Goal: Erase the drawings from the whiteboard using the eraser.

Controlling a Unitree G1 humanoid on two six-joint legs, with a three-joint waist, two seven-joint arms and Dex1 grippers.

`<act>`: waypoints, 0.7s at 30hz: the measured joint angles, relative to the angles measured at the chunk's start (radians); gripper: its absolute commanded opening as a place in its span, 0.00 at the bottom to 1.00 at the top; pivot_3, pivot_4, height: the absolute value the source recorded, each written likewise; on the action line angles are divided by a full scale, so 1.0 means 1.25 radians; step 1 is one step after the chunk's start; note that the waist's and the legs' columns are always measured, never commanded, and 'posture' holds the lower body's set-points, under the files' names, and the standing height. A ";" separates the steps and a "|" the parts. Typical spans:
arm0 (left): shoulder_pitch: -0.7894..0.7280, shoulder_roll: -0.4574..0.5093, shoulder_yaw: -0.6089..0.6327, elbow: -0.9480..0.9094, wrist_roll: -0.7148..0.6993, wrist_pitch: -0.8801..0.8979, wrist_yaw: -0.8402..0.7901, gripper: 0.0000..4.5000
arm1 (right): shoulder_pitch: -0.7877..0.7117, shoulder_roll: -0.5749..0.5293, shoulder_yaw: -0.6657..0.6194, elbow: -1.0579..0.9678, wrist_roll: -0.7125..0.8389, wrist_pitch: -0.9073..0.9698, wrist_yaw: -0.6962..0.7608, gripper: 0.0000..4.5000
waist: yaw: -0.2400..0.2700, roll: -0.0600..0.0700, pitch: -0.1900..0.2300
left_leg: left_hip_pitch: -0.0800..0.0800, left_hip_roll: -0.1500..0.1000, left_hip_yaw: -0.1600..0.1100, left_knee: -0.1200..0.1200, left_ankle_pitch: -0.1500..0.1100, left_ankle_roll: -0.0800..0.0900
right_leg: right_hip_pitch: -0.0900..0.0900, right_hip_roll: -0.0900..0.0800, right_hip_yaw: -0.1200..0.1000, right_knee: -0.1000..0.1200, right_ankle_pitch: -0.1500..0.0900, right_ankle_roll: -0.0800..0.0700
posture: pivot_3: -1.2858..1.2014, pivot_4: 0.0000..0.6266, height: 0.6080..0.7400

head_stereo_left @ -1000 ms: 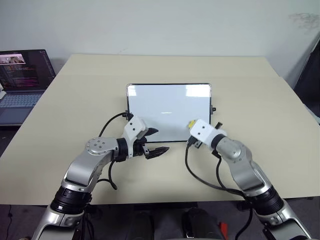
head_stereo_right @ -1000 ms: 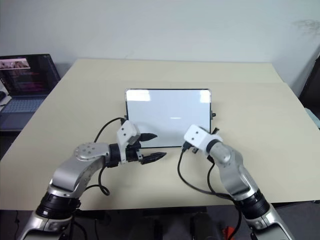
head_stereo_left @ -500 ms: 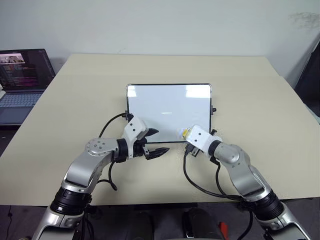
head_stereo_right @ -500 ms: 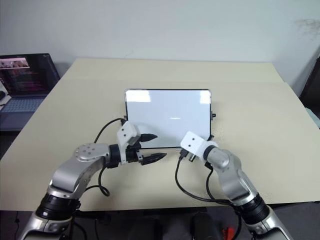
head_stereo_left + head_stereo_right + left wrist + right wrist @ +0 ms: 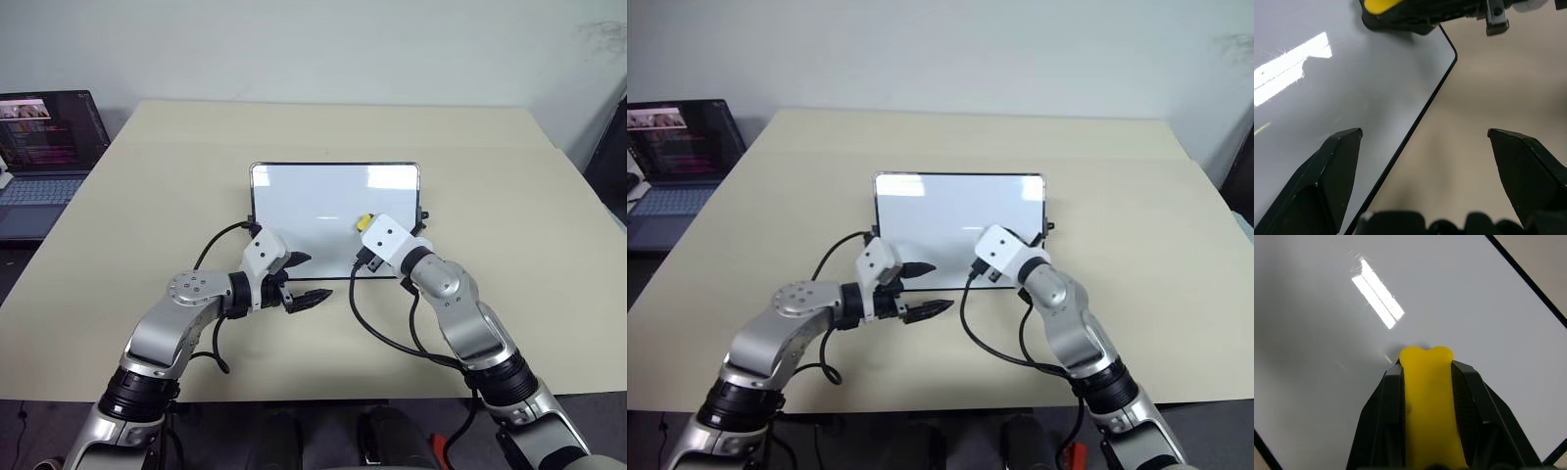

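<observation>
The right gripper (image 5: 1426,382) is clamped on the yellow eraser (image 5: 363,222), whose long axis runs straight out along the fingers, its tip at the right half of the whiteboard (image 5: 313,211) standing on the bench (image 5: 509,196). The board spreads above and leftward of it; I see no red drawings on it, so any further wiping looks to go leftward. The left gripper (image 5: 302,279) gapes empty in front of the board's lower edge, further from the eraser.

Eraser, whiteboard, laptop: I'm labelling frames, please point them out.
eraser (image 5: 1427,396), right wrist view, yellow top face.
whiteboard (image 5: 304,211), left eye view, bare white surface.
laptop (image 5: 44,137), left eye view, screen.
</observation>
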State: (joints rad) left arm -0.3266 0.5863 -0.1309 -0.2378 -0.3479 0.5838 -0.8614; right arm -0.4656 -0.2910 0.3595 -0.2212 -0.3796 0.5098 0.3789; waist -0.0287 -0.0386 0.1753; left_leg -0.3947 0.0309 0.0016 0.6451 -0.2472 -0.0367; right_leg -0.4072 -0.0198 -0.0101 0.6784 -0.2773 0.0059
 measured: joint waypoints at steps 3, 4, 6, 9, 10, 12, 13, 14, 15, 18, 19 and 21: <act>0.000 0.000 0.000 0.000 -0.002 0.000 0.000 1.00 | 0.003 -0.013 0.000 -0.002 0.000 0.001 0.012 0.22 | 0.000 0.000 0.000 | 0.000 0.000 0.000 0.000 0.000 0.000 | 0.000 0.000 0.000 0.000 0.000 0.000 | 0.52 0.24 1.00; 0.000 0.000 0.000 0.000 -0.002 0.000 0.000 1.00 | 0.009 -0.023 0.000 -0.009 0.000 0.003 0.021 0.22 | 0.000 0.000 0.000 | 0.000 0.000 0.000 0.000 0.000 0.000 | 0.000 0.000 -0.001 0.000 0.000 0.001 | 0.52 0.24 1.00; 0.000 0.001 0.000 0.000 -0.002 0.001 0.000 1.00 | 0.033 -0.047 0.001 -0.029 0.001 0.008 0.048 0.22 | 0.002 0.000 0.000 | 0.001 0.000 -0.001 0.000 0.000 0.000 | 0.001 0.000 -0.001 0.000 -0.001 0.001 | 0.52 0.24 1.00; 0.001 0.001 0.000 -0.001 -0.003 0.001 0.000 1.00 | 0.074 -0.075 0.012 -0.060 0.001 0.023 0.083 0.22 | 0.001 0.000 0.000 | 0.002 0.000 0.000 0.000 0.000 0.000 | 0.002 0.000 -0.001 0.000 -0.001 0.001 | 0.52 0.24 1.00; 0.001 0.001 0.000 -0.001 -0.003 0.001 0.000 1.00 | 0.084 -0.080 0.015 -0.067 0.001 0.030 0.094 0.22 | 0.001 0.000 0.000 | 0.002 0.000 0.000 0.000 0.000 0.000 | 0.002 0.000 -0.001 0.000 -0.001 0.001 | 0.52 0.24 1.00; 0.001 0.001 0.000 -0.001 -0.003 0.001 0.000 1.00 | 0.094 -0.086 0.019 -0.073 0.001 0.039 0.110 0.22 | 0.000 0.000 0.000 | 0.003 0.000 0.000 0.000 0.000 0.000 | 0.002 0.000 0.000 0.001 -0.001 0.001 | 0.52 0.24 1.00; 0.001 0.001 0.000 -0.001 -0.003 0.001 0.000 1.00 | 0.098 -0.088 0.021 -0.075 0.001 0.041 0.115 0.22 | -0.001 0.000 0.000 | 0.003 0.000 0.000 0.000 0.000 0.000 | 0.002 0.000 0.000 0.001 -0.001 0.001 | 0.52 0.24 1.00; 0.001 0.001 0.000 -0.001 -0.003 0.001 0.000 1.00 | 0.099 -0.088 0.021 -0.076 0.001 0.043 0.116 0.22 | -0.001 0.000 0.000 | 0.003 0.000 0.000 0.000 0.000 0.000 | 0.002 0.000 0.000 0.001 -0.001 0.001 | 0.52 0.24 1.00; 0.000 0.000 0.000 -0.001 -0.003 0.001 0.000 1.00 | 0.099 -0.088 0.021 -0.078 0.001 0.047 0.117 0.22 | -0.001 0.000 0.000 | 0.004 0.000 0.000 0.000 0.000 0.000 | 0.002 0.000 0.000 0.001 -0.001 0.001 | 0.52 0.24 1.00; 0.000 0.000 0.000 -0.001 -0.003 0.001 0.000 1.00 | 0.097 -0.088 0.021 -0.083 0.001 0.056 0.122 0.22 | -0.001 0.000 0.000 | 0.003 0.000 0.000 0.000 0.000 0.000 | 0.002 0.001 0.000 0.001 -0.001 0.001 | 0.52 0.24 1.00; 0.000 0.000 0.000 -0.001 -0.003 0.001 0.000 1.00 | 0.098 -0.090 0.020 -0.086 0.002 0.058 0.125 0.22 | -0.001 0.000 0.000 | 0.003 0.000 0.000 0.000 0.000 0.000 | 0.002 0.001 0.000 0.001 -0.001 0.001 | 0.52 0.24 1.00; 0.000 0.000 0.000 0.000 -0.002 0.001 0.000 1.00 | 0.108 -0.099 0.011 -0.098 0.009 0.065 0.133 0.22 | 0.000 0.000 0.000 | 0.003 0.000 0.000 0.000 0.000 0.000 | 0.002 0.001 0.000 0.001 -0.001 0.001 | 0.52 0.24 1.00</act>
State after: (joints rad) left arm -0.3264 0.5857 -0.1308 -0.2384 -0.3509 0.5847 -0.8614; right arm -0.3306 -0.4154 0.3734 -0.3434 -0.3686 0.5913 0.5447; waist -0.0284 -0.0388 0.1751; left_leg -0.3911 0.0311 0.0017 0.6455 -0.2470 -0.0366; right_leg -0.4048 -0.0191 -0.0102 0.6794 -0.2781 0.0073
